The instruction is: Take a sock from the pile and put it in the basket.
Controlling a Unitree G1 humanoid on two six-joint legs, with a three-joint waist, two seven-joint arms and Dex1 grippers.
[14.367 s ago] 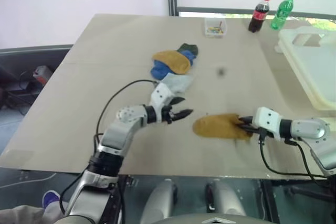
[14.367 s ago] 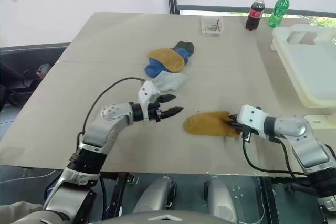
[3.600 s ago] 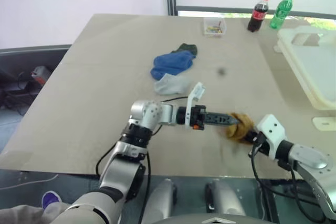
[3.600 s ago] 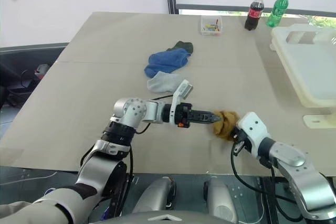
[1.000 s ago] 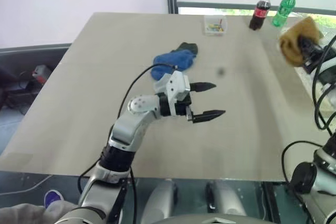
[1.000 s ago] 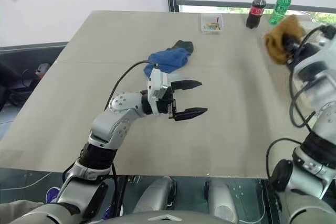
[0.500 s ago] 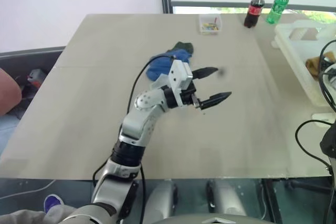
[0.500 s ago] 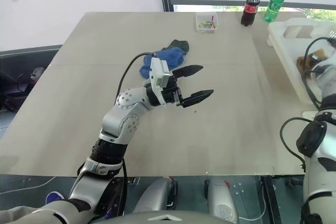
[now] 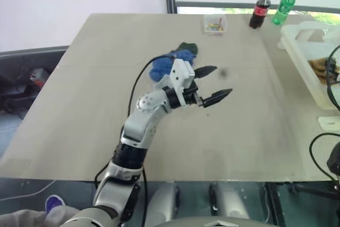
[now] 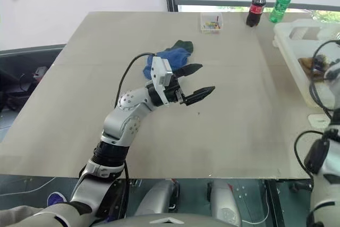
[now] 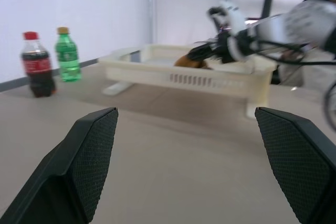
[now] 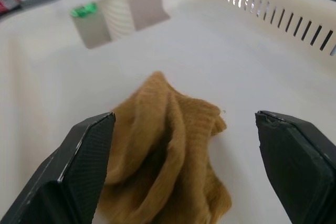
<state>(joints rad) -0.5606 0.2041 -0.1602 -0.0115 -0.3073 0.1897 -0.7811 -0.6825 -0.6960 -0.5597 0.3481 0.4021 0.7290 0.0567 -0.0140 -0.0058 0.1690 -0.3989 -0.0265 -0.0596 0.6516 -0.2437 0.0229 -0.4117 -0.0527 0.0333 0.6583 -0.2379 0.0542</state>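
Since a second ago your right claw point(image 12: 184, 166) has spread wide, leaving the mustard sock point(image 12: 168, 129) on the basket point(image 9: 303, 51) floor: that delivery looks done. Your left claw point(image 9: 211, 84) hovers wide, empty, mid-counter point(image 9: 95, 104). At its 10 o'clock sits the pile point(image 9: 171, 63); the approach looks open.

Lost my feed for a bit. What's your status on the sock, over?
Both pincers open: left pincer empty above the table, right pincer inside the basket. Yellow sock lying in the basket, released. Nothing in the way.
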